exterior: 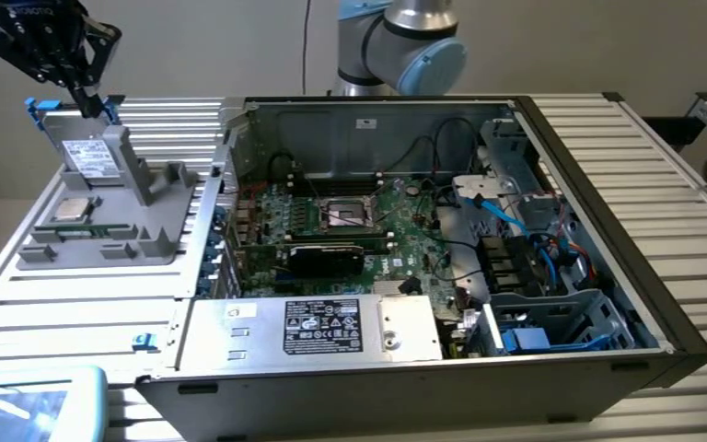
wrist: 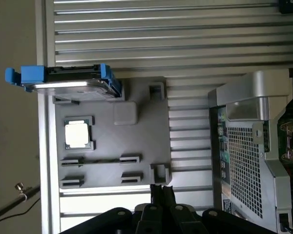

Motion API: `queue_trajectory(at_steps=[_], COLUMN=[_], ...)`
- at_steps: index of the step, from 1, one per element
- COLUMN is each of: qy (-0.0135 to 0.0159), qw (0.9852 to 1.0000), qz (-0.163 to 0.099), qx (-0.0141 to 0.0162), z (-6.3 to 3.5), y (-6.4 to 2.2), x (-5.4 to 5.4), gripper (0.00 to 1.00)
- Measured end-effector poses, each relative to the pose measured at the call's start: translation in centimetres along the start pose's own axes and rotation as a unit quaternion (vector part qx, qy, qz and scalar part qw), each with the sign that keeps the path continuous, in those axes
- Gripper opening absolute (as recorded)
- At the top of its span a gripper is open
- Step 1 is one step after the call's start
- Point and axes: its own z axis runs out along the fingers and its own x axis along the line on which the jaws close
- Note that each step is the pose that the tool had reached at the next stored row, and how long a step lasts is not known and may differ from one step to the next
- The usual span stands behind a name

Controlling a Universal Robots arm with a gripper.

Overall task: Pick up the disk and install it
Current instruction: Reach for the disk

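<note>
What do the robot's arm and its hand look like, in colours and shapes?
The arm is made of round silver-grey segments with light blue caps at the joints. The hand is black, built of angular linked parts.

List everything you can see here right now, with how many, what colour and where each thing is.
table: one, silver, slatted, under everything.
computer case: one, black and silver, open, mid-table.
fixture: one, grey, on the table beside the computer case.
disk: one, grey with white label and blue carrier, upright in the fixture, exterior view's left.
processor chip: one, silver, flat on the fixture.
motherboard: one, green, inside the case.
power supply: one, silver with black-and-white label, inside the case.
cables: several, blue, inside the case.
robot arm: one, grey and light blue, behind the case.
gripper: one, black, shut, above the disk.
</note>
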Motion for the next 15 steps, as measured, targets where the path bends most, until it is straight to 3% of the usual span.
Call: queue_trajectory(at_steps=[7,15], qy=[0.0000,0.0017], qw=[1.0000,1.0000], qz=[-0.001,-0.001], qx=[0.0000,0.0001], z=[-0.03,-0.05], y=[0.23,1.11], x=[1.7,3.9], gripper=[0.11,0.11])
